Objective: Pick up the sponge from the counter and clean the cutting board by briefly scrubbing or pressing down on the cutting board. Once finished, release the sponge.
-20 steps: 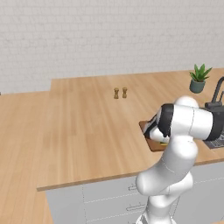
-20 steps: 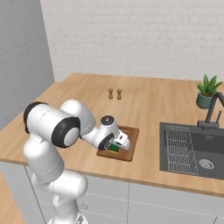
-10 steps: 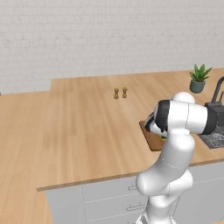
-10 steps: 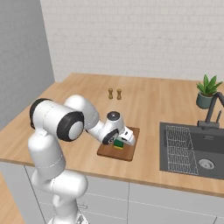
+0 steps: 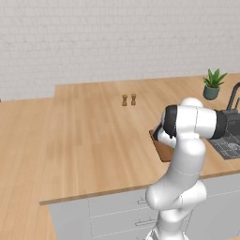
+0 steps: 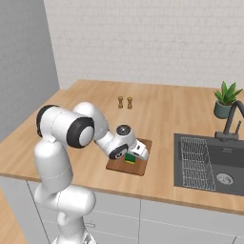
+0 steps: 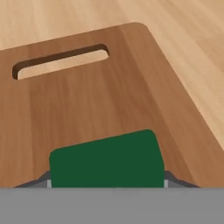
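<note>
I have the gripper [image 6: 131, 157] clamped on the sponge [image 7: 106, 160], its 2 fingers [image 7: 42, 180] pressed against the block's long sides, dark green layer facing the hand camera. The sponge sits low over the cutting board [image 7: 87, 107], toward the board's end away from the handle slot [image 7: 61, 61]; I cannot tell whether it touches the wood. From the right base view, the board [image 6: 143, 167] lies on the counter [image 6: 90, 114] near the front edge, left of the sink [image 6: 209, 164]. 2 small shakers [image 6: 125, 102] stand farther back, well apart from the board. A potted plant [image 6: 225, 99] stands behind the sink beside the faucet [image 6: 231, 121].
</note>
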